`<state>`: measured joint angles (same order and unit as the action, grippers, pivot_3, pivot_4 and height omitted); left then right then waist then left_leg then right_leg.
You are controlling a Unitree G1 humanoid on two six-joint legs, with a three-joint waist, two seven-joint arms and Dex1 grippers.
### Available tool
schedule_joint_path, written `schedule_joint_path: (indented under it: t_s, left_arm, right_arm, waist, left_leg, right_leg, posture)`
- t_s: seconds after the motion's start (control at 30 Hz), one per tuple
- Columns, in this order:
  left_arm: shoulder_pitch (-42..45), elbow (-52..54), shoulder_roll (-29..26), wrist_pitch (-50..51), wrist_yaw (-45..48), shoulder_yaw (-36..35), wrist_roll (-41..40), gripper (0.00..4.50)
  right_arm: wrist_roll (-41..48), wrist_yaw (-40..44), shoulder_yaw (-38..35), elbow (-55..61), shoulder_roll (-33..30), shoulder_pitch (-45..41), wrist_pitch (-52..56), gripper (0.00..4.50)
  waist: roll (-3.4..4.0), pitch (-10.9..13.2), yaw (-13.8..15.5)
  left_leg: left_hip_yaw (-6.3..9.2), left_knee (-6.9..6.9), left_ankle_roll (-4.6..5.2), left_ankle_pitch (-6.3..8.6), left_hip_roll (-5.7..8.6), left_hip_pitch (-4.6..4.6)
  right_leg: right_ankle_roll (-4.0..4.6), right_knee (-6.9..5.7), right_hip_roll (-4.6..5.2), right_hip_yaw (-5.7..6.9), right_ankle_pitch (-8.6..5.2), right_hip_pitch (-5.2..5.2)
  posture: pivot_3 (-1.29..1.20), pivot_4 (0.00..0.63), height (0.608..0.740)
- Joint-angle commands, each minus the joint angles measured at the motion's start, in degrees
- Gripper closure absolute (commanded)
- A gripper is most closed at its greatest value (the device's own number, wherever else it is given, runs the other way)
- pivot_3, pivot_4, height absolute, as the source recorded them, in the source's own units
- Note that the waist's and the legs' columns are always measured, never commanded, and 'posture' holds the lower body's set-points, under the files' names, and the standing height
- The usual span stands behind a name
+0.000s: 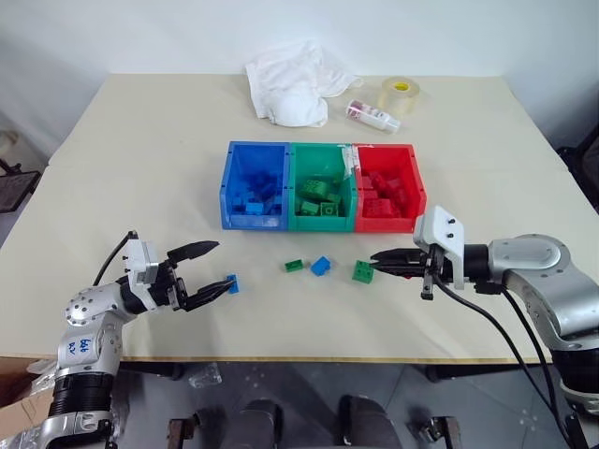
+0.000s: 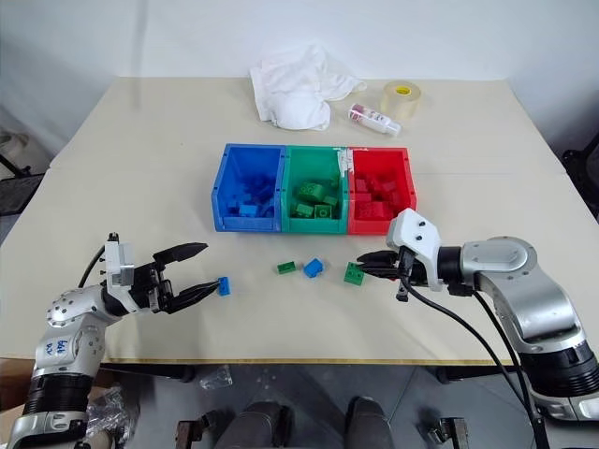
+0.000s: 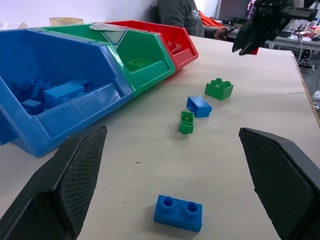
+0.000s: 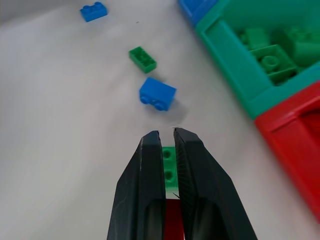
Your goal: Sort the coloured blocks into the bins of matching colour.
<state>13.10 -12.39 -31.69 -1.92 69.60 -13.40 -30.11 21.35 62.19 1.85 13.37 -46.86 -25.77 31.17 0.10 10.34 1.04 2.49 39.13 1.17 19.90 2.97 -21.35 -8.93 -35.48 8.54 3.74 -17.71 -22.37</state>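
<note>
At the far edge of the table (image 1: 140, 168) we see a crumpled white cloth (image 1: 290, 79), a clear roll of tape (image 1: 400, 94) and a small bottle (image 1: 372, 116) lying on its side, all well apart from the bins and in nobody's way. In the left wrist view a seated person (image 3: 180, 12) shows beyond the table. Four blocks lie loose on the near side of the bins: a small green block (image 1: 294, 266), a blue block (image 1: 321, 266) just beside it, a bigger green block (image 1: 362, 271) and, further to the left, a lone blue block (image 1: 232, 283). The left gripper (image 1: 220, 267) reaches in low and roughly level from the left, its fingers spread wide with nothing between them, the lone blue block just past its lower fingertip. The right gripper (image 1: 374, 262) comes in from the right, tilted slightly down, hanging over the bigger green block. Its fingers are pressed together on a red block (image 4: 172, 220), which shows between them. The three bins stand joined in a row at mid-table: the blue bin (image 1: 234, 159) holds blue blocks, the green bin (image 1: 318, 150) green ones, and the red bin (image 1: 384, 150) red ones.
</note>
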Motion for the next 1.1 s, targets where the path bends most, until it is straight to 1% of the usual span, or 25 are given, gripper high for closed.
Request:
schedule_joint_path:
  t_s: [0.03,0.13,0.27,0.33,0.4,0.43,0.47,0.5,0.63,0.67,0.7,0.8,0.87,0.9,0.97,1.0,1.07,1.1]
  left_arm:
    - [0.6,-0.1,0.1,-0.8,0.3,-0.2,-0.3,0.0]
    - [1.2,-0.4,0.3,-1.0,0.1,0.1,-0.1,0.0]
    - [1.9,-0.5,0.6,-1.4,0.2,0.7,-0.1,0.0]
    - [2.1,-0.5,0.6,-1.5,0.6,1.1,-0.1,0.0]
    - [2.2,-0.4,0.4,-1.6,1.1,1.4,0.0,0.0]
    - [2.2,-0.3,0.3,-1.5,1.3,1.6,0.0,0.0]
    - [2.4,-0.3,0.2,-1.5,1.5,1.6,0.0,0.0]
    - [2.6,-0.3,0.1,-1.6,1.7,1.8,0.1,0.0]
    - [4.4,0.4,0.2,-0.8,1.9,2.3,-0.3,0.0]
    - [4.9,0.1,0.1,-0.8,2.0,2.4,-0.2,0.0]
    - [5.3,-0.3,0.0,-1.0,2.3,2.6,-0.1,0.0]
    - [6.5,-2.0,-0.3,-1.2,3.1,2.6,0.2,0.0]
    - [7.2,-3.4,-0.7,-1.5,3.7,2.5,0.4,0.0]
    - [7.5,-4.4,-1.0,-1.7,4.1,2.4,0.6,0.0]
    - [7.8,-5.6,-1.5,-2.1,4.8,2.2,0.9,0.0]
    - [7.8,-6.1,-1.8,-2.3,5.1,2.0,0.9,0.0]
    - [7.5,-6.9,-2.5,-2.6,5.8,1.6,0.9,0.0]
    - [7.4,-7.1,-2.7,-2.7,6.1,1.5,1.0,0.0]
  right_arm:
    - [-2.5,-1.3,-1.1,-7.9,1.2,-8.0,-5.4,4.47]
    - [-6.7,-1.6,1.4,-20.9,3.8,-17.6,-11.5,4.47]
    - [-12.0,-3.4,3.9,-39.7,9.8,-29.2,-20.4,4.47]
    - [-14.2,-5.7,4.0,-47.7,12.4,-33.4,-24.1,3.73]
    - [-16.0,-7.0,4.2,-53.7,13.9,-36.3,-27.3,3.17]
    - [-16.6,-7.1,4.1,-55.7,14.4,-37.2,-28.9,2.77]
    - [-16.8,-7.1,3.9,-57.2,14.9,-38.0,-29.8,2.46]
    - [-16.7,-6.6,3.5,-58.0,15.3,-38.5,-30.7,2.05]
    - [-15.9,-5.5,2.3,-57.3,15.3,-38.6,-31.1,0.63]
    - [-15.6,-5.0,2.1,-55.9,14.9,-37.9,-30.6,0.29]
    - [-14.9,-4.1,1.7,-53.6,14.2,-36.7,-29.8,0.04]
    - [-11.4,-0.2,0.0,-43.5,11.4,-31.0,-25.3,0.04]
    - [-9.0,1.9,-1.5,-35.6,8.7,-25.7,-22.1,0.04]
    - [-7.0,3.6,-3.3,-29.4,5.7,-20.1,-19.6,0.04]
    - [-3.9,5.4,-6.1,-20.8,1.4,-12.1,-15.8,0.04]
    - [-2.0,6.3,-8.6,-16.3,-1.2,-6.6,-13.3,0.04]
    - [0.6,7.4,-13.1,-9.7,-5.3,2.5,-9.6,0.04]
    - [1.5,7.4,-14.5,-7.6,-6.5,5.4,-8.4,0.04]
  waist:
    - [0.0,0.0,-0.4]
    - [0.0,0.0,-1.2]
    - [0.0,0.0,-2.2]
    - [0.0,0.0,-2.7]
    - [0.01,0.0,-2.8]
    - [0.01,0.0,-2.8]
    - [0.01,0.0,-2.8]
    - [0.01,0.0,-2.8]
    - [0.02,0.0,-2.8]
    - [0.02,0.0,-2.8]
    - [0.02,0.0,-2.8]
    - [0.02,0.0,-2.6]
    - [0.02,0.0,-2.4]
    - [0.02,0.0,-2.2]
    - [0.02,0.0,-1.8]
    - [0.02,0.0,-1.6]
    - [0.03,0.0,-1.0]
    - [0.03,0.0,-1.0]
  left_leg:
    - [-0.01,0.02,0.0,0.0,0.0,0.01]
    - [-0.01,-0.01,-0.01,-0.01,-0.03,0.01]
    - [0.0,-0.12,-0.02,-0.01,-0.02,0.0]
    - [0.04,-0.13,-0.01,-0.01,-0.01,0.0]
    - [0.09,-0.14,-0.01,-0.01,0.0,-0.01]
    - [0.1,-0.15,-0.01,-0.01,0.01,-0.01]
    - [0.14,-0.15,-0.01,-0.01,0.02,-0.02]
    - [0.17,-0.14,-0.01,-0.01,0.03,-0.03]
    - [0.17,-0.12,-0.01,-0.01,0.02,-0.05]
    - [0.17,-0.11,-0.01,-0.01,0.02,-0.05]
    - [0.17,-0.08,-0.01,-0.01,0.02,-0.05]
    - [0.22,-0.08,-0.01,-0.01,0.02,-0.07]
    - [0.27,-0.08,-0.01,0.0,0.04,-0.11]
    - [0.31,-0.08,-0.01,0.0,0.04,-0.13]
    - [0.37,-0.08,0.01,0.01,0.07,-0.19]
    - [0.35,-0.07,0.01,0.01,0.09,-0.19]
    - [0.25,-0.05,0.02,0.01,0.08,-0.2]
    - [0.24,-0.03,0.02,0.01,0.06,-0.19]
  right_leg:
    - [0.0,-0.02,0.0,-0.01,0.0,0.0]
    - [0.0,-0.05,-0.02,0.0,0.0,-0.04]
    - [0.01,-0.07,-0.02,0.02,0.0,-0.11]
    - [0.01,-0.11,-0.02,0.05,0.0,-0.1]
    - [0.01,-0.13,-0.01,0.09,0.0,-0.11]
    - [0.01,-0.14,-0.01,0.1,0.0,-0.12]
    - [0.01,-0.13,0.0,0.12,0.0,-0.12]
    - [0.01,-0.14,0.0,0.13,0.0,-0.12]
    - [0.01,-0.14,0.0,0.13,0.0,-0.12]
    - [0.01,-0.14,0.0,0.13,0.0,-0.12]
    - [0.01,-0.15,0.0,0.13,0.0,-0.11]
    - [0.01,-0.15,0.0,0.14,0.0,-0.11]
    - [0.01,-0.15,0.01,0.17,0.0,-0.11]
    - [0.01,-0.14,0.01,0.2,0.0,-0.11]
    - [0.01,-0.11,0.01,0.26,0.0,-0.1]
    - [0.01,-0.11,0.02,0.26,0.0,-0.1]
    - [0.01,-0.09,0.02,0.23,0.0,-0.11]
    - [0.01,-0.09,0.02,0.24,0.0,-0.09]
  posture:
    - [0.0,0.15,0.74]
    - [0.0,0.15,0.74]
    - [0.0,0.15,0.74]
    - [0.0,0.15,0.74]
    - [0.0,0.15,0.74]
    - [0.0,0.15,0.74]
    - [0.0,0.15,0.74]
    - [0.0,0.15,0.74]
    - [0.0,0.15,0.74]
    - [0.0,0.15,0.74]
    - [0.0,0.15,0.74]
    - [0.0,0.15,0.74]
    - [0.0,0.15,0.74]
    - [0.0,0.15,0.74]
    - [0.0,0.15,0.74]
    - [0.0,0.15,0.74]
    - [0.0,0.15,0.74]
    - [0.0,0.15,0.74]
